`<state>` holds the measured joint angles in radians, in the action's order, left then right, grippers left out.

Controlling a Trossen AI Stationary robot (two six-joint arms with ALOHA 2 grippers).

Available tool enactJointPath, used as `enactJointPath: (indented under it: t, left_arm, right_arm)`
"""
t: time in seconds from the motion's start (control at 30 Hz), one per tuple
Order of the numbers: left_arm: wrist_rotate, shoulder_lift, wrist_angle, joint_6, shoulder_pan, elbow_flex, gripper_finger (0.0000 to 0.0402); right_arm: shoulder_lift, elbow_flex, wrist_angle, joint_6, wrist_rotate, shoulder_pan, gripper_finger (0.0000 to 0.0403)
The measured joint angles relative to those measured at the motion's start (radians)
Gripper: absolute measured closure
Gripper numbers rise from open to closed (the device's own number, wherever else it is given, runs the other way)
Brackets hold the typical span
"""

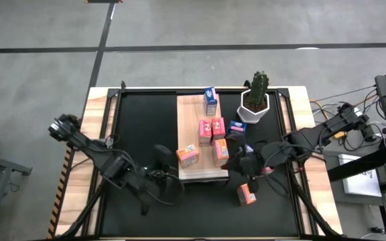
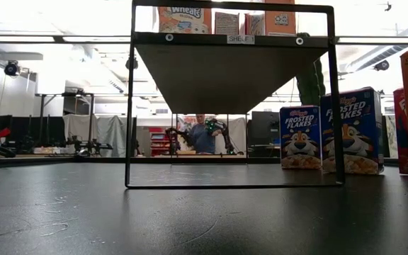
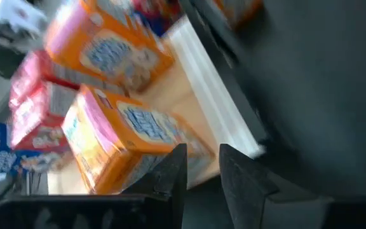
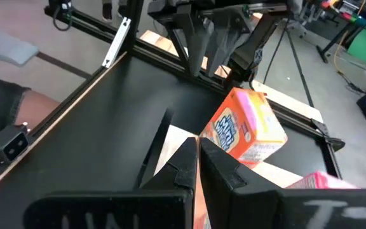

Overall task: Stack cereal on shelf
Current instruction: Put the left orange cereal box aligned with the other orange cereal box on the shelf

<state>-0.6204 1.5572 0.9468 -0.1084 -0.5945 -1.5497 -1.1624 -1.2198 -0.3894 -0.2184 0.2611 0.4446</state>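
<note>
Shelf point(image 1: 189, 134), frame centre: five cereal boxes on top.
Orange box point(image 1: 246, 194): on mat, lower right.
Right gripper point(image 1: 246, 163): fingers together, empty, at shelf's right edge. Move above the mat box, open, descend squarely.
Left gripper point(image 1: 161, 175): slightly apart, empty, at shelf's lower-left corner.

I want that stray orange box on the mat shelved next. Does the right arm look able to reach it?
Probably yes: the orange box lies alone on the black mat, just beside the right gripper, nothing between them.
</note>
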Motion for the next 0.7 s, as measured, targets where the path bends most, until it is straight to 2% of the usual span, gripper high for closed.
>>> enactJointPath:
  t: [0.23,0.37,0.57,0.7]
  left_arm:
    - [-0.002,-0.174,-0.45,-0.093,0.006,0.336,0.0327]
    - [-0.01,-0.24,-0.644,-0.119,0.006,0.495,0.0327]
    - [-0.113,-0.281,-0.87,-0.127,0.011,0.652,0.0326]
    - [-0.124,-0.281,-0.997,-0.152,0.017,0.711,0.0326]
  right_arm:
    - [-0.144,-0.194,-0.11,-0.015,0.001,-0.033,0.0394]
    - [-0.225,-0.296,-0.176,-0.036,0.0,-0.073,0.0394]
    - [-0.336,-0.444,-0.265,-0.052,-0.007,-0.159,0.0394]
    - [-0.403,-0.536,-0.322,-0.064,-0.023,-0.218,0.0394]
